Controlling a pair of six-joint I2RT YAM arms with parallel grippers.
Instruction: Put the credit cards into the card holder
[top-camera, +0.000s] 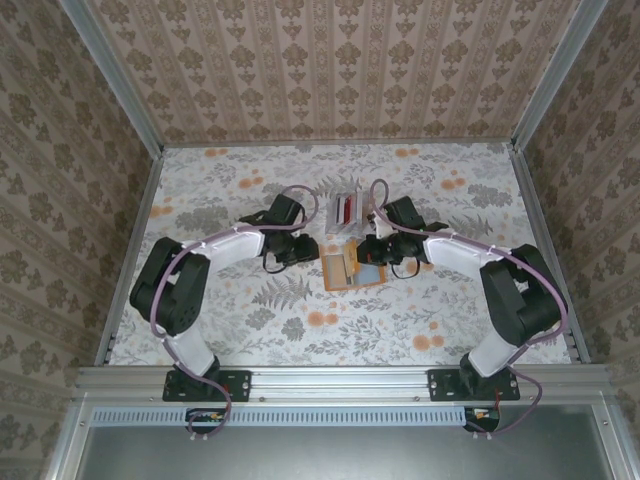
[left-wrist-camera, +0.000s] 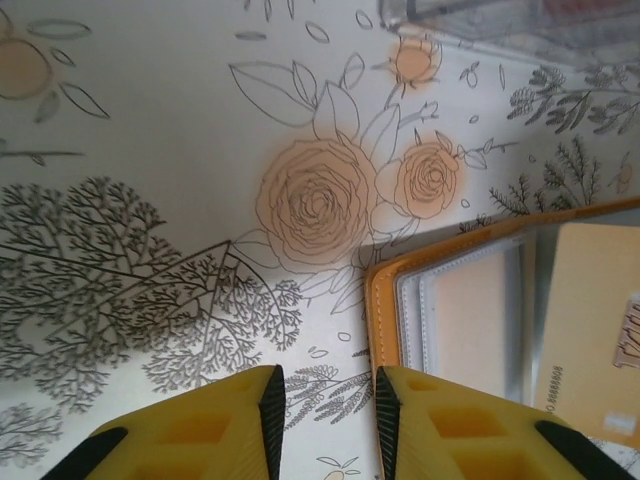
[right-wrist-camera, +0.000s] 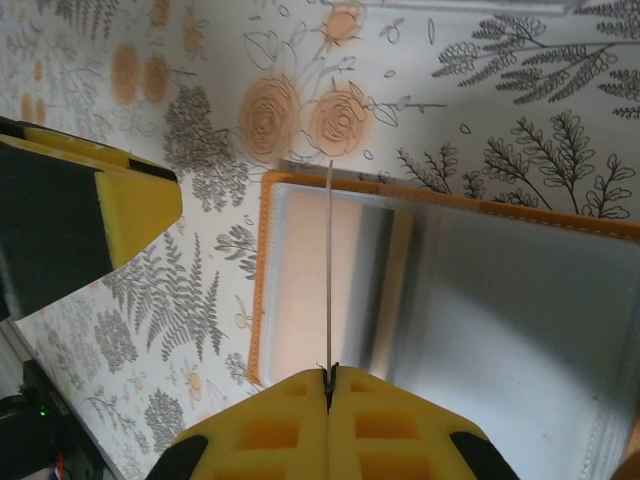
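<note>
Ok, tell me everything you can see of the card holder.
The card holder lies open and flat on the table, between the left gripper and right gripper. Orange cover with a stitched rim; inside, clear plastic pockets over pale grey-blue lining, a tan card showing in one half. The right gripper's jaws are shut on a thin sheet edge-on over it, card or pocket leaf I cannot tell.
</note>
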